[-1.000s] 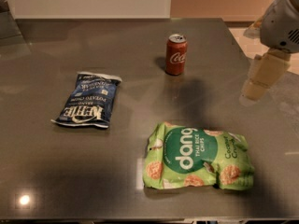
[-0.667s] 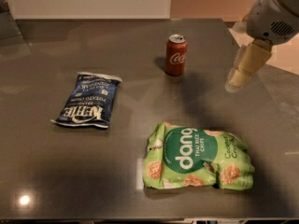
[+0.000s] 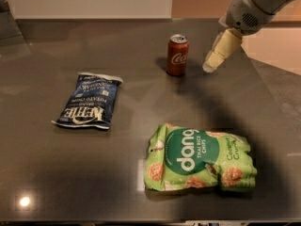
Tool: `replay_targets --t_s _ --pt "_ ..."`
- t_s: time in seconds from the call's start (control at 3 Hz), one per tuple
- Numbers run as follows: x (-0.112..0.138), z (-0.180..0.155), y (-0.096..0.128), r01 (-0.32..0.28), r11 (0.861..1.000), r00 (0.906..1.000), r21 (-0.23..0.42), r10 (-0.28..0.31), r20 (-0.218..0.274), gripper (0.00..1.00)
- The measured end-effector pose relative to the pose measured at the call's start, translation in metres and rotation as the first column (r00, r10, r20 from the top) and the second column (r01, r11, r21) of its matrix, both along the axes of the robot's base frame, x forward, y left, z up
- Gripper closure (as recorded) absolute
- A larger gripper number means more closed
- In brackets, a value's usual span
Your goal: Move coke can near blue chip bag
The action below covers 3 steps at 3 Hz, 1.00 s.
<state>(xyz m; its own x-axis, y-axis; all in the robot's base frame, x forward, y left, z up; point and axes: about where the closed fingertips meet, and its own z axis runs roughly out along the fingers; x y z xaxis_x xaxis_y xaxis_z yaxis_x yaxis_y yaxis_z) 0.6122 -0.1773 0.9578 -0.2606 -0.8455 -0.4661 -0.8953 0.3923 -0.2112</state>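
A bright green "dang" rice chips bag [image 3: 200, 159] lies flat at the near right of a dark grey table [image 3: 56, 173] (the gripper [image 3: 210, 66] hangs above its far right side), with a white panel [image 3: 94, 1] behind.

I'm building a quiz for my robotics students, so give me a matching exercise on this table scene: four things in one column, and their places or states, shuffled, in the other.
Things:
1. coke can
2. blue chip bag
3. green chip bag
4. hand

Places or states:
A. lies flat at the near right of the table
B. in the air just right of the can, apart from it
C. stands upright toward the far side
D. lies flat on the left side

Pairs: 1-C, 2-D, 3-A, 4-B
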Motion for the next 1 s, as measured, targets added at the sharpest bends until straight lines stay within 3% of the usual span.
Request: replay_targets --t_s 0.33,1.0 --pt "0.037 -0.013 0.009 0.034 0.999 0.9994 0.035 -0.034 -0.008 0.0" --pt "0.082 -0.035 0.033 0.056 0.995 0.9974 0.082 -0.052 -0.051 0.0"
